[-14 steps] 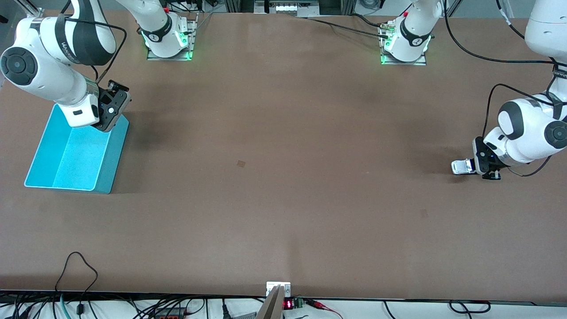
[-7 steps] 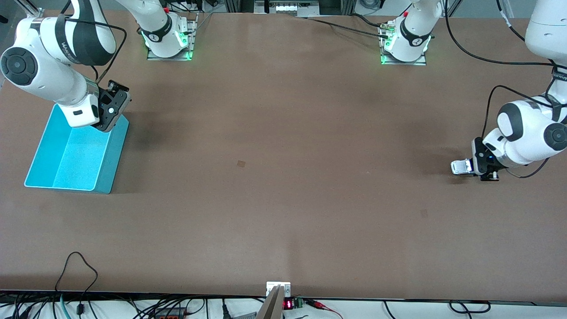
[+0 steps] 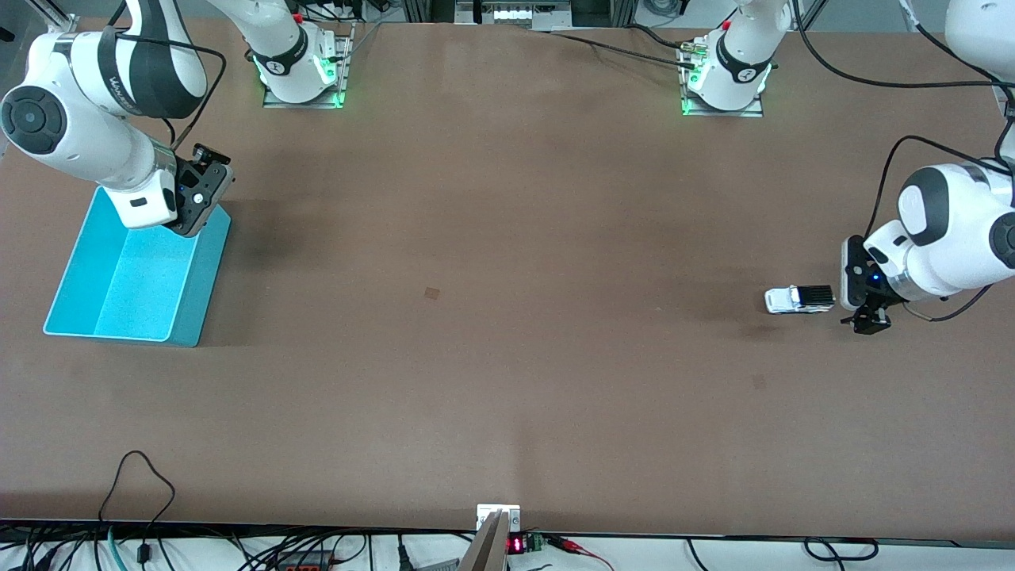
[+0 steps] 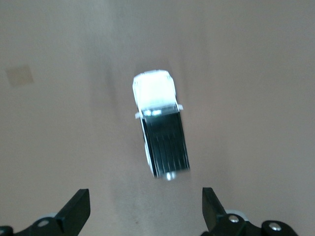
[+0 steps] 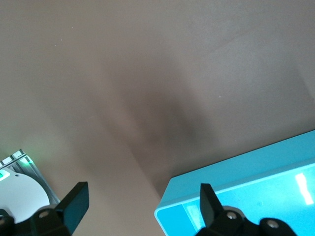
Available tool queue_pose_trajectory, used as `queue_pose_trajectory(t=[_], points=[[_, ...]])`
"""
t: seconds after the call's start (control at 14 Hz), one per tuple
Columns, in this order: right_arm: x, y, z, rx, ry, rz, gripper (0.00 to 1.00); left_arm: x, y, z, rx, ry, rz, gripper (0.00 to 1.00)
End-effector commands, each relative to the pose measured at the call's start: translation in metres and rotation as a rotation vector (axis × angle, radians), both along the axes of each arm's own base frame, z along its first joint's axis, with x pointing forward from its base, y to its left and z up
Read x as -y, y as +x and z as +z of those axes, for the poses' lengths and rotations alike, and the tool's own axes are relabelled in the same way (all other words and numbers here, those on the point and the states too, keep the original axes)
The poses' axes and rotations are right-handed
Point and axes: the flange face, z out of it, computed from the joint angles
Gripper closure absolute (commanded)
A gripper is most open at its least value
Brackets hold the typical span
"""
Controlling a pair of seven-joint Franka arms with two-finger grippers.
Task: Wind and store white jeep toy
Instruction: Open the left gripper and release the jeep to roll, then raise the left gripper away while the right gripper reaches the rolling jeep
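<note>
Partly cropped: left end effector [image 4: 142, 216] fingertips [image 4: 78, 204]

White jeep toy [image 3: 798, 299] (black-ribbed) — cyan bin [image 3: 127, 279]

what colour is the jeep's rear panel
Black, with ribbed lines; clearest in the left wrist view: jeep.

Robotics lab: bolted arm bases [image 3: 301, 75], cables [image 3: 135, 484], bare brown table [image 3: 507, 381].
</note>
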Motion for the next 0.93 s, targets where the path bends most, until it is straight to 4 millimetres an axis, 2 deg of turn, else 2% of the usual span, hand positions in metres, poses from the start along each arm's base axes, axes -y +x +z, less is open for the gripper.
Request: queue_pose_trajectory(t=[0.0,0.21,0.5,0.71,0.86], points=[[0.004,0.005,0.001,-0.001,-0.004,0.016,0.0,0.015,-0.002,0.01,0.005,0.001,-0.044,0.0],[0.004,0.005,0.001,-0.001,-0.003,0.018,0.0,0.039,0.001,0.022,0.021,-0.002,-0.081,0.0],[0.004,0.005,0.001,-0.001,-0.003,0.016,0.0,0.072,0.004,0.021,0.022,-0.039,-0.089,0.0],[0.01,0.006,-0.002,-0.005,0.002,0.031,0.0,0.097,0.005,0.017,0.015,-0.074,0.005,0.0],[0.014,0.006,-0.002,-0.004,0.005,0.035,0.0,0.108,0.005,0.017,0.009,-0.063,0.141,0.0]])
